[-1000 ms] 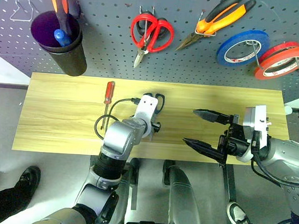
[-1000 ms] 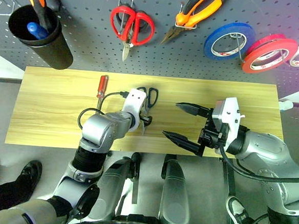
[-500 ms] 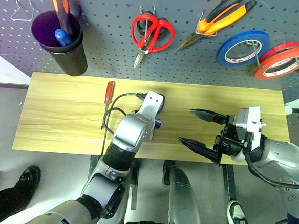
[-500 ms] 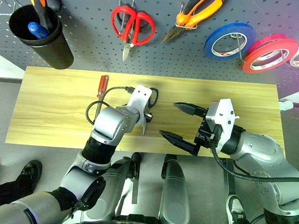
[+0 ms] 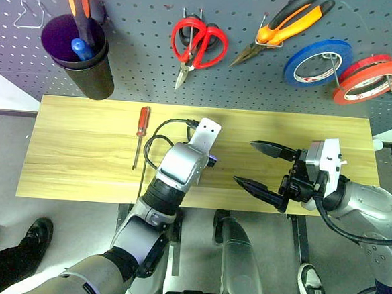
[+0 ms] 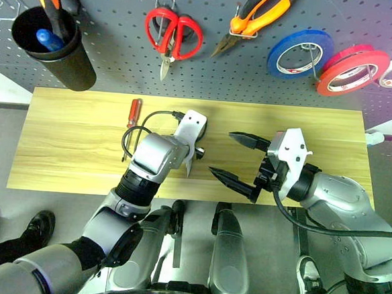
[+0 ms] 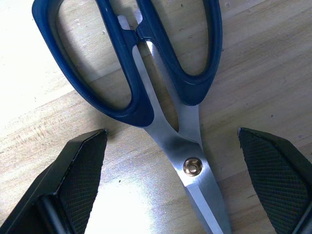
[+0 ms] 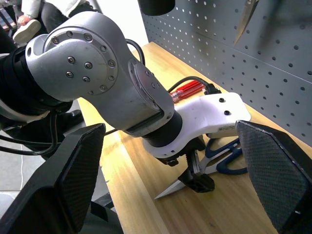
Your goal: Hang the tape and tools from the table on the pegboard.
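Pliers [image 5: 285,22] and red-orange tape [image 5: 371,80] hang on the pegboard [image 5: 141,62]; scissors [image 7: 161,92] lie below it on the table [image 5: 75,145], left gripper [image 7: 170,195] open astride them, probably not yet gripping; red screwdriver [image 5: 141,126] untouched; right gripper [image 5: 262,168] open, idle.

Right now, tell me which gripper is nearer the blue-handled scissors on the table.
Left. The left gripper is directly over the blue-handled scissors, open fingers either side of the blades at the pivot. The right gripper hovers open, off to their right, clear of them.

left pincer [image 7: 168,190]: agape, pointing down | right pincer [image 5: 262,168]: agape, level
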Controlling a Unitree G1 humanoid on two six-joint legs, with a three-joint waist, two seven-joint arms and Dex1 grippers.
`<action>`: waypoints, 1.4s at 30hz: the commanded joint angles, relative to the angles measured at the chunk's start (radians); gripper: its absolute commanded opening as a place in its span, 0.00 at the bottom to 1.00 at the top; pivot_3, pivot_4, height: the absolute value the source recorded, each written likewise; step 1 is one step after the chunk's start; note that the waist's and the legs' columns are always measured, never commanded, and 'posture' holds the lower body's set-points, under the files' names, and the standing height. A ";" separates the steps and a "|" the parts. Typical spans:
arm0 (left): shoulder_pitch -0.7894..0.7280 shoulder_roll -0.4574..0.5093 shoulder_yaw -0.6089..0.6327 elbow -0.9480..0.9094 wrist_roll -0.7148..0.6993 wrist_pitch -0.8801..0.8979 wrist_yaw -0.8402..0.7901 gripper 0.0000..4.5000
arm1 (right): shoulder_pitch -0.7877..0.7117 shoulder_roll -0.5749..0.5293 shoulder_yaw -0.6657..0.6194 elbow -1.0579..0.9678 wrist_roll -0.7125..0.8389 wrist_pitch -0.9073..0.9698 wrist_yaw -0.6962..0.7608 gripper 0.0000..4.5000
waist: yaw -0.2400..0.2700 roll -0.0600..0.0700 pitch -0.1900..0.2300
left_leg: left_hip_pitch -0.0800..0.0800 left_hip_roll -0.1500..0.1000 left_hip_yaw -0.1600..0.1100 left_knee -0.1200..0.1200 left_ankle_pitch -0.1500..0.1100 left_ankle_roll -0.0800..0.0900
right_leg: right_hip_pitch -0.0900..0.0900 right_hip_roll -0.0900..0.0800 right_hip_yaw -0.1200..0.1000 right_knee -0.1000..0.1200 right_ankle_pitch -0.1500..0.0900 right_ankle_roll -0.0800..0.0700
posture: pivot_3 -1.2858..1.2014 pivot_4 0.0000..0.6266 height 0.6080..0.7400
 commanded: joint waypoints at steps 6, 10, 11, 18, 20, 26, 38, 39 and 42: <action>0.016 -0.052 0.019 0.031 0.025 0.013 0.038 0.45 | -0.001 0.010 -0.002 -0.034 -0.014 -0.027 -0.004 1.00 | -0.001 0.000 0.000 | 0.000 0.000 0.000 0.000 0.000 0.000 | 0.000 0.000 0.000 0.000 0.000 0.000 | 0.46 0.84 0.66; 0.029 -0.051 0.000 0.020 0.026 0.025 0.041 0.20 | -0.003 0.014 0.000 -0.034 -0.020 -0.028 -0.008 1.00 | -0.002 0.000 0.000 | 0.000 0.000 0.000 0.000 0.000 0.000 | 0.000 0.000 0.000 0.000 0.000 0.000 | 0.46 0.85 0.66; 0.033 -0.052 -0.002 0.014 0.027 0.028 0.042 0.20 | -0.004 0.015 0.000 -0.032 -0.024 -0.030 -0.008 1.00 | -0.003 0.000 0.000 | 0.000 0.000 0.000 0.000 0.000 0.000 | 0.000 0.000 0.000 0.000 0.000 0.000 | 0.46 0.85 0.66; 0.046 -0.052 -0.010 -0.004 0.030 0.047 0.044 0.20 | -0.004 0.018 0.001 -0.023 -0.034 -0.038 -0.006 1.00 | -0.003 -0.001 0.000 | 0.000 0.000 0.000 0.000 0.000 0.000 | 0.000 0.000 0.000 0.000 0.000 0.000 | 0.46 0.85 0.66; 0.051 -0.050 -0.011 -0.013 0.032 0.052 0.047 0.20 | -0.002 0.017 -0.003 -0.020 -0.022 -0.035 0.001 1.00 | -0.002 -0.001 0.000 | 0.000 0.000 0.000 0.000 0.000 0.000 | 0.000 0.000 0.000 0.000 0.000 0.000 | 0.46 0.85 0.66; 0.079 -0.025 -0.022 -0.062 0.012 0.050 0.021 0.20 | 0.019 0.009 -0.043 -0.005 0.023 -0.049 0.060 1.00 | -0.001 -0.001 0.001 | 0.000 0.000 0.000 0.000 0.000 0.000 | 0.000 0.000 0.000 0.000 0.000 0.000 | 0.47 0.85 0.66; 0.069 0.042 -0.083 -0.108 0.027 0.039 -0.026 0.20 | 0.125 -0.067 -0.231 0.089 0.163 -0.027 0.232 1.00 | 0.002 -0.001 0.003 | -0.001 0.000 0.000 0.000 -0.002 0.004 | 0.000 -0.001 0.000 -0.001 0.000 0.000 | 0.47 0.84 0.66; 0.068 0.050 -0.094 -0.112 0.027 0.040 -0.033 0.20 | 0.146 -0.081 -0.240 0.101 0.144 -0.040 0.256 1.00 | 0.002 -0.001 0.003 | -0.001 0.000 0.000 -0.001 -0.003 0.005 | 0.000 -0.001 0.000 -0.001 0.000 0.000 | 0.47 0.84 0.66; 0.075 0.071 -0.119 -0.142 0.018 0.027 -0.060 0.20 | 0.197 -0.115 -0.269 0.139 0.117 -0.056 0.311 1.00 | 0.002 -0.001 0.004 | -0.001 0.000 0.000 -0.001 -0.003 0.005 | 0.000 -0.001 0.000 -0.001 0.000 0.000 | 0.46 0.84 0.66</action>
